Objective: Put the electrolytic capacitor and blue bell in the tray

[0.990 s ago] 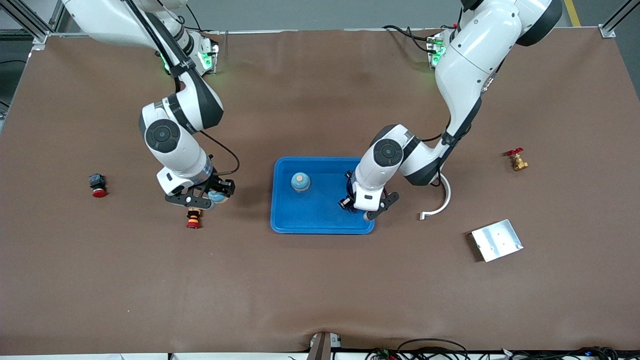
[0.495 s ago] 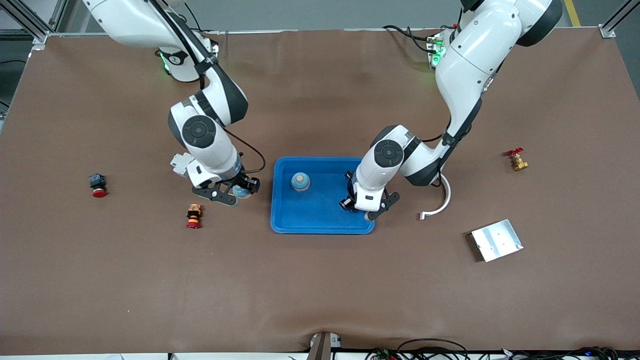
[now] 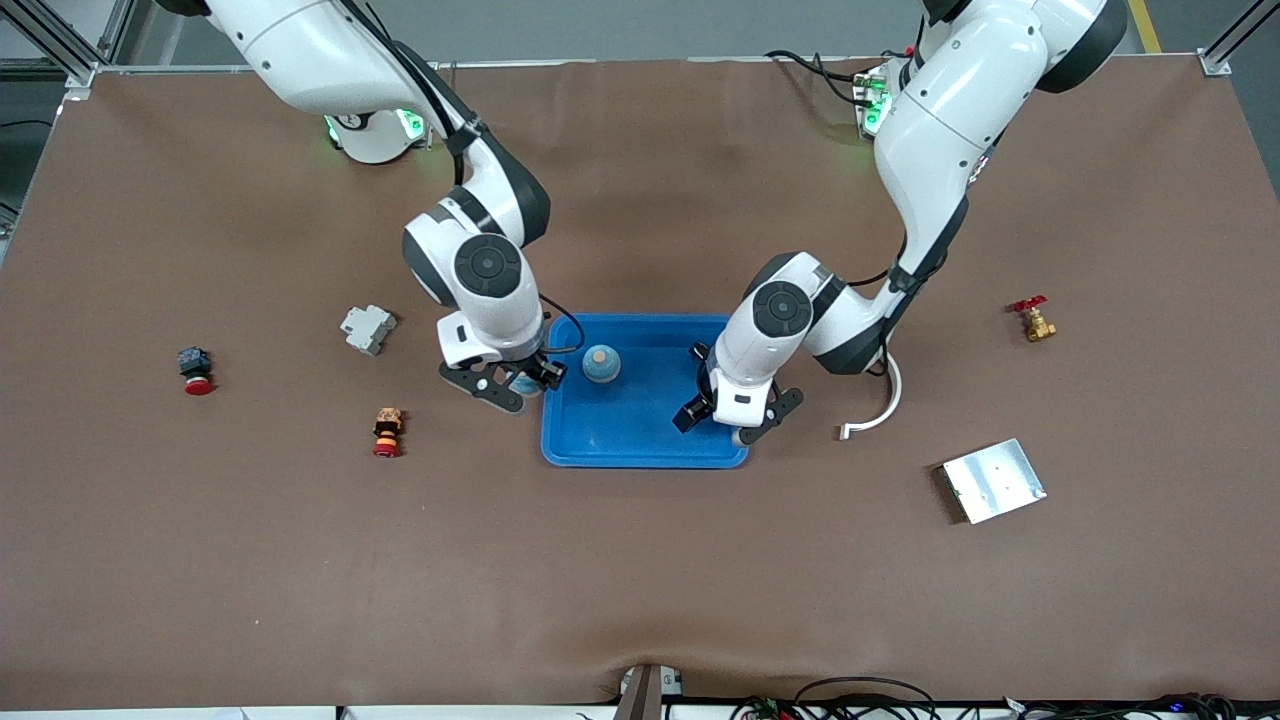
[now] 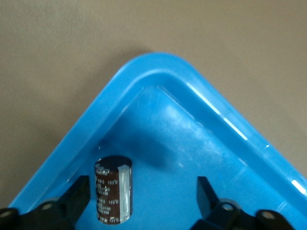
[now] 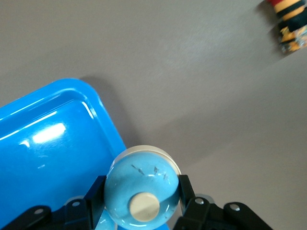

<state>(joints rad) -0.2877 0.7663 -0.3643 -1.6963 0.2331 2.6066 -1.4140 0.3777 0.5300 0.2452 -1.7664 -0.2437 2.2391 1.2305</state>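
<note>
Right gripper (image 3: 512, 383) has carried its blue bell (image 3: 522, 384) from near the stacked button (image 3: 386, 432) to the tray (image 3: 640, 440) rim, another bell (image 3: 600, 363) in the tray, left gripper (image 3: 727, 420) spread over the tray corner; left wrist view, electrolytic capacitor (image 4: 113, 189) lying in tray between wide fingers (image 4: 207, 196); right wrist view, bell clamped at the rim.

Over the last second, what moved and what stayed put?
The right hand, shut on a blue bell, carried it from near the orange button to the tray rim. The left hand rose slightly, open beside the capacitor lying in the tray. The other bell stayed.
</note>
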